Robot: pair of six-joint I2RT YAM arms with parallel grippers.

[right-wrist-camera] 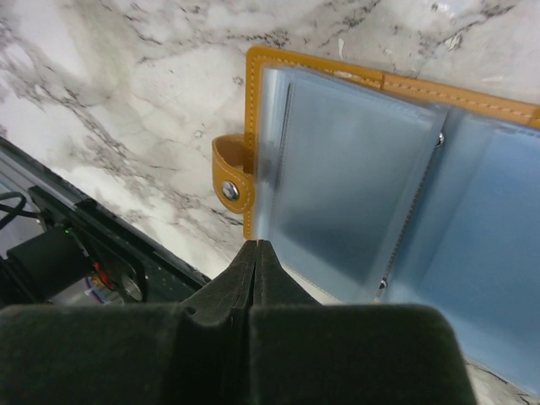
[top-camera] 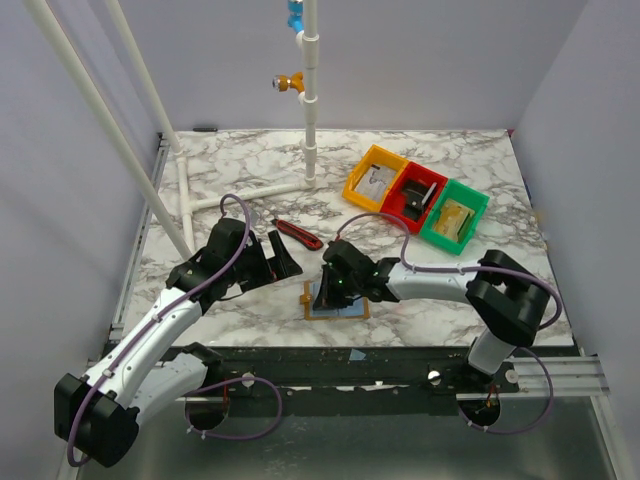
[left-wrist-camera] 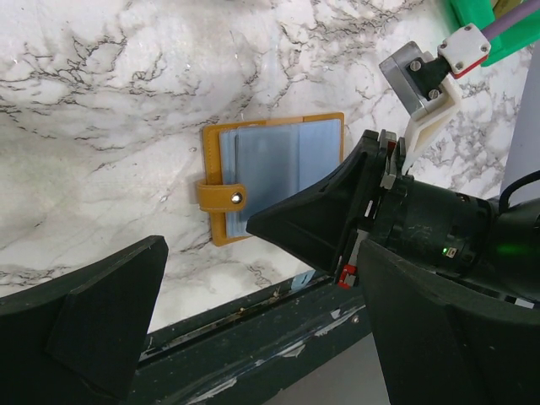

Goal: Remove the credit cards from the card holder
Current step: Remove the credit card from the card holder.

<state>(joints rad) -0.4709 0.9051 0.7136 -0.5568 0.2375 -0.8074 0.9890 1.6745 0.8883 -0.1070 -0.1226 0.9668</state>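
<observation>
Right wrist: pincer [right-wrist-camera: 256,250] seemingly against wallet [right-wrist-camera: 371,177]

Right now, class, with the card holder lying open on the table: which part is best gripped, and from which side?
Probably the snap tab. It juts past the card holder's left edge and curls up slightly, while the rest lies flat. Come from the left, where the left gripper has its jaws open.
</observation>
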